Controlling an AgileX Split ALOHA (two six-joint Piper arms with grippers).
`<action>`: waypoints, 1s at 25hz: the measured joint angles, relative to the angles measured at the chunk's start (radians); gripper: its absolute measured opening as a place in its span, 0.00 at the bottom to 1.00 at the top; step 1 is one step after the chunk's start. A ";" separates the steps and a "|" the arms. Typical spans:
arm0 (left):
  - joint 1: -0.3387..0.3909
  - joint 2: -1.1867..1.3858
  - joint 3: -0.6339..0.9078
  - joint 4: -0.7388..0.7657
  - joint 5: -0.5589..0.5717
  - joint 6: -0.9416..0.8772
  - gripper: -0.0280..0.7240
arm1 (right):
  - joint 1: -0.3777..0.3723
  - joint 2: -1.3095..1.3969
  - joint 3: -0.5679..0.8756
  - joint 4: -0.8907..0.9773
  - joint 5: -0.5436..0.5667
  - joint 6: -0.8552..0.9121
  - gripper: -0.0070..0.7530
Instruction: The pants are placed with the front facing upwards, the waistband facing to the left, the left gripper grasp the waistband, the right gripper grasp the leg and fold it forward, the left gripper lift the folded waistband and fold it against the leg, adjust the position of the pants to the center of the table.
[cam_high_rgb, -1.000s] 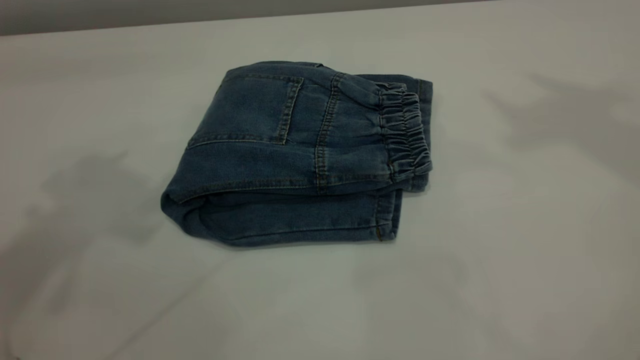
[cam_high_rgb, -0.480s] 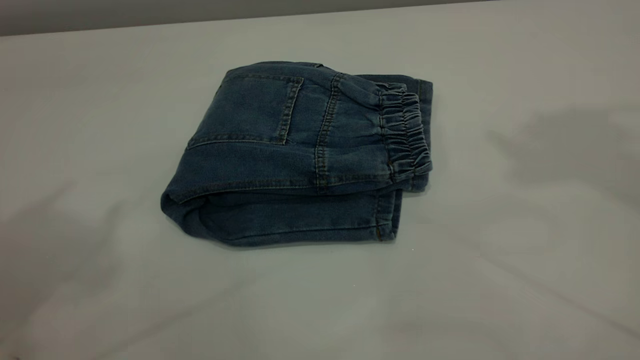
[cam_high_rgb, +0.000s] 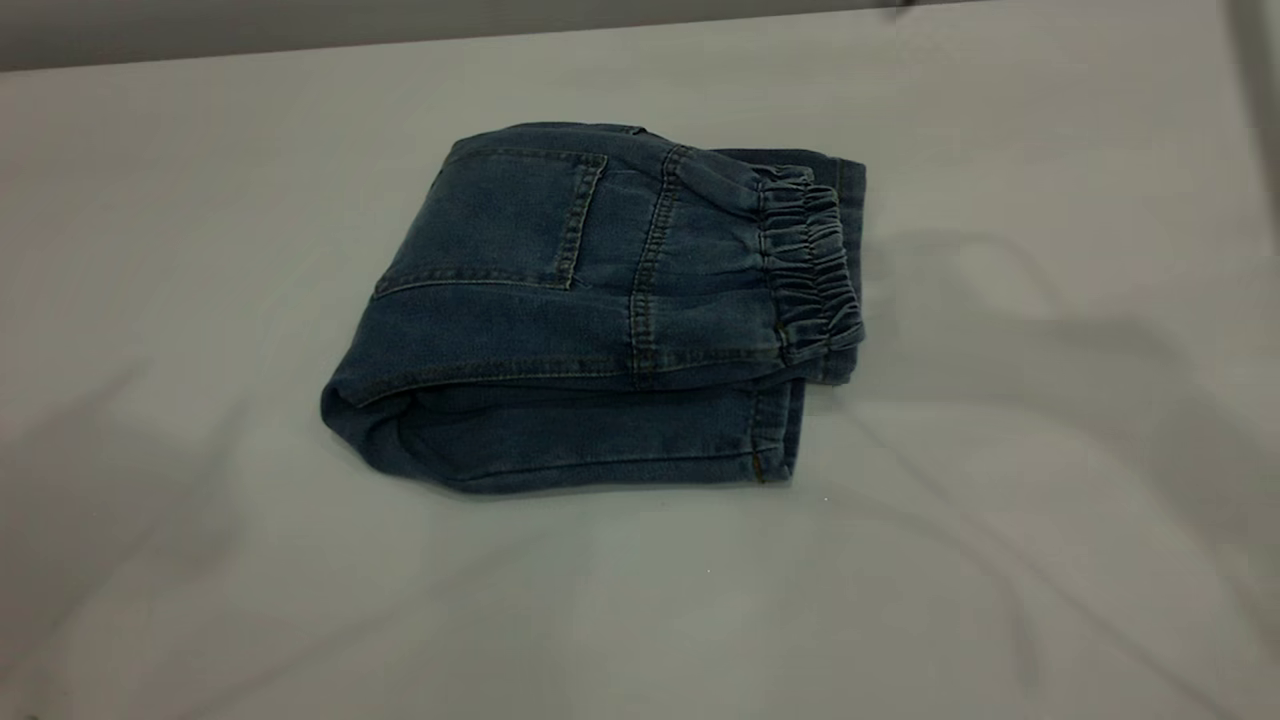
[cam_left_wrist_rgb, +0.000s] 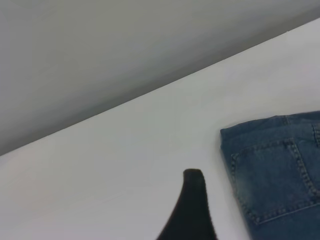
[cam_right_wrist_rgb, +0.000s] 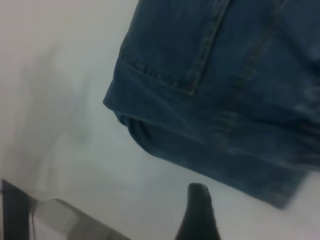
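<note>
Shadows shifted, folded pants (cam_high_rgb: 600, 310) unmoved, left hand (cam_left_wrist_rgb: 192, 210) beside

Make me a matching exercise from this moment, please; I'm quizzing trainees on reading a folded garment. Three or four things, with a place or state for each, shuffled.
Things:
1. waistband
2. back pocket
3. table
4. leg hem

Places or states:
A. flat on the top layer, toward the left of the exterior view
B. bottom layer, at the near right corner of the pants
C. gathered, on the right end of the top layer
D. white, under everything

Pairs: 1-C, 2-A, 3-D, 4-B
</note>
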 joint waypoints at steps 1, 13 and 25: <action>-0.002 0.000 0.000 -0.011 0.002 0.000 0.80 | 0.028 0.038 0.001 0.002 -0.029 0.012 0.63; -0.005 0.000 0.000 -0.057 0.024 0.000 0.80 | 0.180 0.467 -0.359 -0.073 -0.100 0.319 0.63; -0.005 -0.001 0.000 -0.061 0.028 0.001 0.80 | 0.247 0.658 -0.413 -0.069 -0.168 0.574 0.62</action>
